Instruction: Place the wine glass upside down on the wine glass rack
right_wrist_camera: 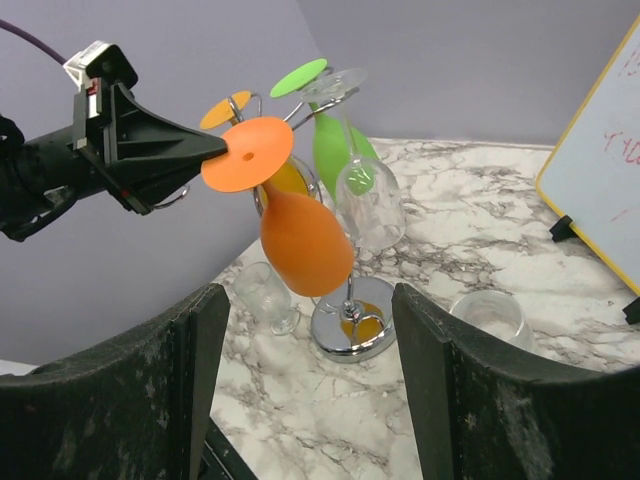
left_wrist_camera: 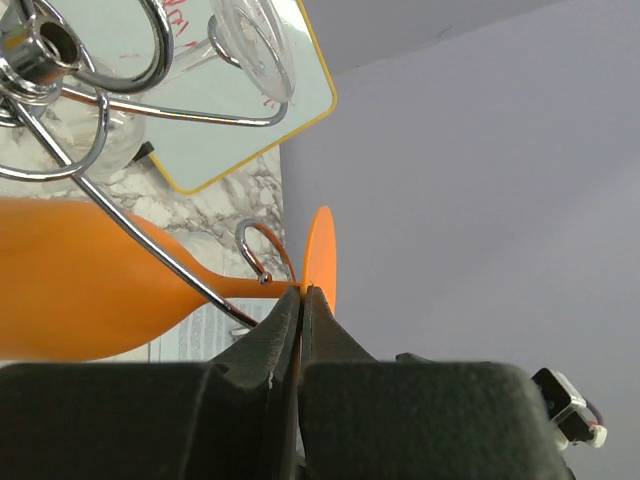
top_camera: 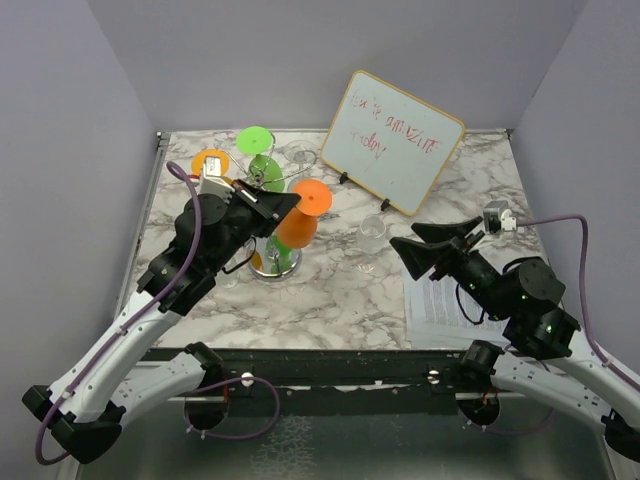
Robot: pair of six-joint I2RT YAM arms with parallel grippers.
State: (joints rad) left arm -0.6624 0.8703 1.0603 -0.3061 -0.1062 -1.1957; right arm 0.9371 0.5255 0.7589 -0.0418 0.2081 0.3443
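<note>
Left fingers (left_wrist_camera: 265, 335) pinching foot disc of orange wine glass (top_camera: 298, 228); right fingers (right_wrist_camera: 190, 340) spread wide, holding nothing.

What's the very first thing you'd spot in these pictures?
The bright orange wine glass, upside down at the silver rack on the left of the table, its foot pinched in the left arm's jaws. A green glass hangs just behind it, and a whiteboard with red scribbles stands at the back right.

Glossy chrome rack (right_wrist_camera: 328, 328) — smooth plastic glass (right_wrist_camera: 303, 245)
</note>
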